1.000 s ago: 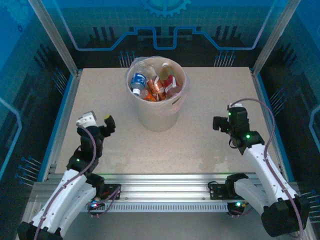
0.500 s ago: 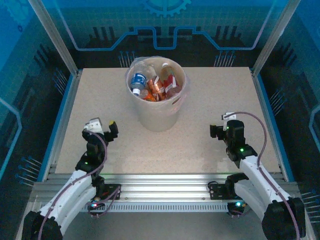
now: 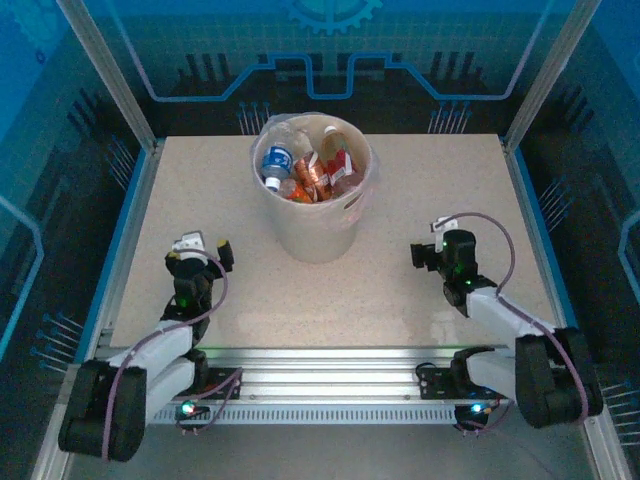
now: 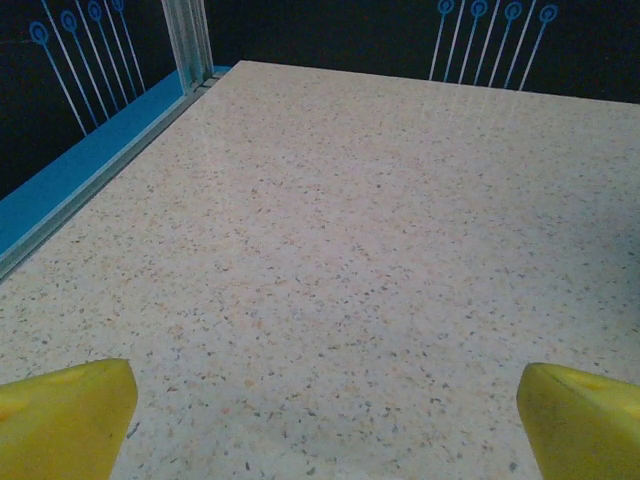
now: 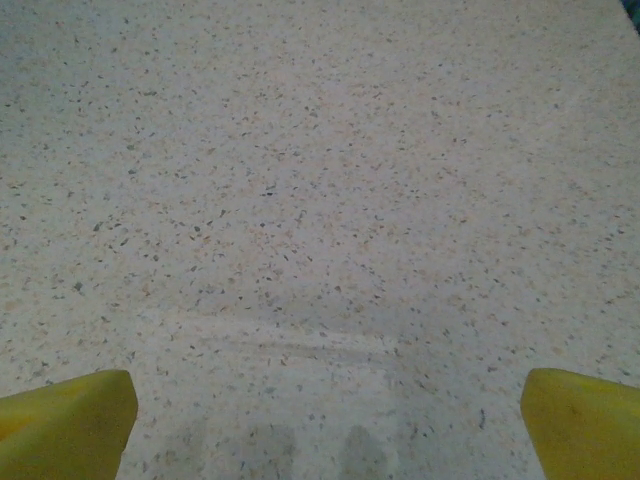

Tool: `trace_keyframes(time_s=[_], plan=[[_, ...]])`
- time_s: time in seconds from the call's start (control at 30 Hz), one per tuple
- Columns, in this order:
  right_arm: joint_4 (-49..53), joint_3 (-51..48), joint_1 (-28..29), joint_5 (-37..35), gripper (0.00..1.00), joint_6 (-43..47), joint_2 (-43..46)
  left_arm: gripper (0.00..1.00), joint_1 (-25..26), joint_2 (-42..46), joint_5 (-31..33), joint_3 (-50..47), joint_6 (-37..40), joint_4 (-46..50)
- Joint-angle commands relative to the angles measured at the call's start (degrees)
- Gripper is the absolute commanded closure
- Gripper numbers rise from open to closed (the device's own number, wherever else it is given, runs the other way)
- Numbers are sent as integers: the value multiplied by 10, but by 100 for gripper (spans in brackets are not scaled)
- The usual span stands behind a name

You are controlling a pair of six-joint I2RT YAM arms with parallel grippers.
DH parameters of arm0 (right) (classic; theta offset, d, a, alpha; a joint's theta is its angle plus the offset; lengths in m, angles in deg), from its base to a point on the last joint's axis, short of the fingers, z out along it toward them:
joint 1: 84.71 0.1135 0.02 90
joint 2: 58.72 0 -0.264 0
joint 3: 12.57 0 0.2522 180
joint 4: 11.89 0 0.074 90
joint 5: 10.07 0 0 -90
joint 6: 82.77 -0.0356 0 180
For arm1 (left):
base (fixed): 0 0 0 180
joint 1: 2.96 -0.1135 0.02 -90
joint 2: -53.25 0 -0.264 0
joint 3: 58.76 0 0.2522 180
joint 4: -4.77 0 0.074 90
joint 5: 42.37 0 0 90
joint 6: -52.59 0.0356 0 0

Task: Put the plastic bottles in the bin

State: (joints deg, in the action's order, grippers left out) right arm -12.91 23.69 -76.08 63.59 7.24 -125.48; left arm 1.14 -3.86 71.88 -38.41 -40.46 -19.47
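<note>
Logged both grippers barely moved over the last second, still out over the table ahead of their bases. Placed left gripper (image 3: 207,250) near-left of the bin (image 3: 312,235) and right gripper (image 3: 431,242) near-right of it, each well apart from it and carrying nothing. Read jaws on both as spread wide, same as a second ago. Saw yellow fingertips (image 4: 65,415) at the opposite lower corners of the left wrist view, likewise fingertips (image 5: 580,415) in the right wrist view, with only speckled table (image 3: 430,180) between them.

Spotted bottles (image 3: 310,175) only inside the bin, far centre of the table, heap unchanged across that second. Judged task done or all but done: looks like parking, given the empty, open grippers and nothing left in sight to fetch.

Hard to make out:
- Cannot count the bottles. Pile overlaps, lower ones buried; picked out red and orange labels and one blue, little more.
- Cannot see the table strip just behind the bin, nor the patches under the arms. Cannot rule out a stray bottle there.
- Wrist views cut off at the fingertip ends, so nothing learned of the rest of either gripper from them.
</note>
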Motion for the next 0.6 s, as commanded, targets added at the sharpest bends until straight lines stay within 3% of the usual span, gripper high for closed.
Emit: trace_keyframes(time_s=[0.0,0.37,0.57], plan=[[-80,29,-12,26,0,16,-34,1,-17,-44,-64,7,10,-96],[-141,69,-22,69,0,23,-113,1,-38,-188,-133,53,11,-203],[-165,72,-27,88,0,19,-144,1,-39,-309,-156,61,10,-313]])
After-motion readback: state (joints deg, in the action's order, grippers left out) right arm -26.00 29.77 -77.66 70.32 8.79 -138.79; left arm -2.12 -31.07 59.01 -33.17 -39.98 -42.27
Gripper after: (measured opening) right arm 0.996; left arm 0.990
